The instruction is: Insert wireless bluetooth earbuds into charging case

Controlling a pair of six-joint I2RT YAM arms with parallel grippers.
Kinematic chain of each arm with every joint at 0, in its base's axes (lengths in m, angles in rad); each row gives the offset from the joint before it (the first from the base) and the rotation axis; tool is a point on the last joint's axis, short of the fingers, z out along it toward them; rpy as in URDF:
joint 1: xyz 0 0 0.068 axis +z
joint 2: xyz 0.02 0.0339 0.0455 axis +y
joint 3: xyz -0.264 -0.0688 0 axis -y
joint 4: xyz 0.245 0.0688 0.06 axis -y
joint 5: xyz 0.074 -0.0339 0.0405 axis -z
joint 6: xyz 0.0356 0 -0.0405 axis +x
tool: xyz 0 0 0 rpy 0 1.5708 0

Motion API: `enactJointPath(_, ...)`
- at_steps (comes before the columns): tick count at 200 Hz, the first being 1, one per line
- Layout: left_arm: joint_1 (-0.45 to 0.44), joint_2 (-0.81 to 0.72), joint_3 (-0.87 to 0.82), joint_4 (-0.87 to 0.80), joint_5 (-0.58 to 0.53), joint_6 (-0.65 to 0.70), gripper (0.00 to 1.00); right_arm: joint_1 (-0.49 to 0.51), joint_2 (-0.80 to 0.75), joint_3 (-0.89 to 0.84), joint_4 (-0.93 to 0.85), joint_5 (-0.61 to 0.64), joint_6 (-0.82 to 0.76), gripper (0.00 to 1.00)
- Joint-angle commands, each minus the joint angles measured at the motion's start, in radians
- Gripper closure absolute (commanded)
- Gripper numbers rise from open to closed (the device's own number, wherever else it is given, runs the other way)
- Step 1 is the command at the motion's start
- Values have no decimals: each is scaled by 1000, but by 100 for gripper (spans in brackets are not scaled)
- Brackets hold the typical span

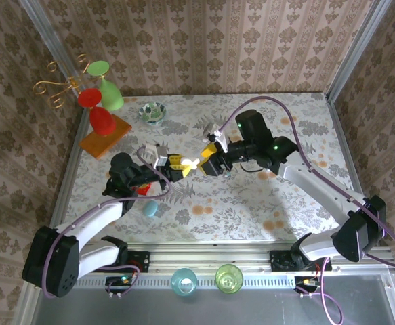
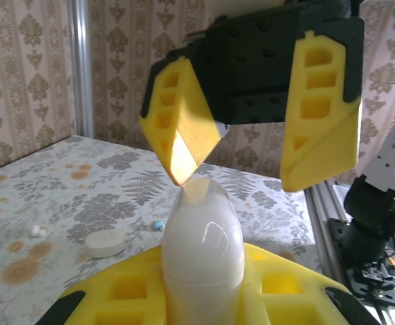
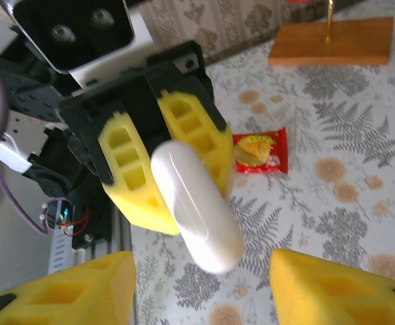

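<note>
Charging case (image 3: 197, 210) gripped by left hand (image 3: 163, 166), right hand (image 2: 239, 181) wide (left-wrist view adds earbuds (image 2: 38, 231)).

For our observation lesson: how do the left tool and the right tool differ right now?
The left tool is shut on the white case; the right tool stands open, holding nothing. The left tool grips the case's base; the right tool's fingers flank its free tip. Both have yellow fingers.
</note>
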Motion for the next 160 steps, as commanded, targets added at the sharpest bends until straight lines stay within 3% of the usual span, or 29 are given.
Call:
enactJointPath(1,-5,12,42,60,58,-42,97,6,32,9,44,-98,-58,48)
enactJointPath(39,-6,28,50,89,60,-61,97,7,67,18,11,-125,-88,53)
enactJointPath(63,-6,34,50,94,59,-60,97,8,75,20,12,-131,-88,68)
enactJointPath(104,-5,40,42,94,52,-52,94,6,75,14,17,-129,-92,80)
enactJointPath(121,-6,38,38,91,36,-43,79,4,72,5,32,-120,-79,81)
enactJointPath(148,-6,24,25,77,-18,-17,37,-13,70,-30,93,-99,-28,81)
enactJointPath(160,-5,7,10,77,-64,2,25,-26,75,-48,133,-83,14,81)
